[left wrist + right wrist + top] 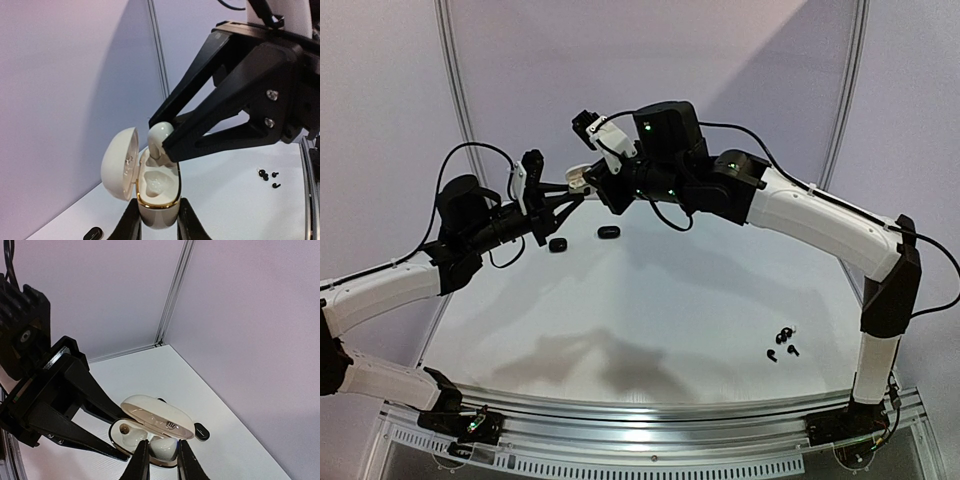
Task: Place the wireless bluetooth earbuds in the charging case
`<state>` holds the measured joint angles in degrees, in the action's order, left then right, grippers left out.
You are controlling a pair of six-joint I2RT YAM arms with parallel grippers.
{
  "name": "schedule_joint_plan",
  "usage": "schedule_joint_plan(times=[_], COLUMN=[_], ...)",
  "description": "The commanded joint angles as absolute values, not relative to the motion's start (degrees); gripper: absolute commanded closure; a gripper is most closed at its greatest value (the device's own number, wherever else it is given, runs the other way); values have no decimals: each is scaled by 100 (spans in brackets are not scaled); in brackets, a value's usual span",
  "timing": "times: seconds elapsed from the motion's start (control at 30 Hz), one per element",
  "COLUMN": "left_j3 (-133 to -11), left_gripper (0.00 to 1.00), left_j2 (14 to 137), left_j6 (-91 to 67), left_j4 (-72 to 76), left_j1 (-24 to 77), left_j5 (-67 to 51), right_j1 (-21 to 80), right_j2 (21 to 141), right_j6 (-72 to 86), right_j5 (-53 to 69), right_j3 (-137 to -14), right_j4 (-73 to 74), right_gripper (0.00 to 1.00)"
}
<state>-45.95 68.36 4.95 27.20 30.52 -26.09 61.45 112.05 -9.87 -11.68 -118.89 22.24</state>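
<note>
My left gripper [159, 219] is shut on the sides of a white charging case [157, 200] with a gold rim, held in the air at the back of the table [578, 178]. Its lid [119, 165] is open. My right gripper [162, 456] is shut on a whitish earbud [164, 447], whose stem sits in the case's far socket [159, 136]. The near socket [156, 181] is empty. Several tiny black earbuds [782, 342] lie on the table at the right.
Two small black cases [558, 244] [609, 232] lie on the table under the grippers; one shows in the right wrist view [201, 431]. White walls with metal corner posts [172, 295] stand close behind the case.
</note>
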Motion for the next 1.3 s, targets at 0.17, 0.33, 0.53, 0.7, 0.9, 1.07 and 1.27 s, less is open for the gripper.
schedule_joint_plan(times=[0.17, 0.33, 0.53, 0.7, 0.9, 1.07, 1.27], left_j3=[-4610, -4626, -4633, -4633, -4624, -4623, -4606], left_gripper=[100, 100, 100, 100, 100, 100, 100], left_j2=[6697, 6706, 6715, 6715, 6715, 6715, 6715], left_j6=[580, 571, 553, 580, 576, 569, 571], left_j4=[3254, 3235, 3235, 3230, 3226, 3234, 3241], left_j1=[3138, 3138, 3138, 3138, 3138, 3138, 3138], left_j5=[-3059, -3059, -3087, -3099, -3099, -3120, -3116], right_j1=[6114, 6113, 6111, 6114, 6116, 6116, 6111], right_j2=[11531, 11531, 11575, 11622, 11654, 11678, 11690], right_j6=[-897, -888, -883, -867, -870, -829, -813], right_j5=[-1306, -1345, -1336, -1366, -1380, -1384, -1406], right_j3=[-11957, -11955, -11996, -12082, -12109, -12123, -12123], right_j4=[2405, 2400, 2357, 2387, 2359, 2331, 2342], right_gripper=[90, 89, 88, 85, 84, 83, 79])
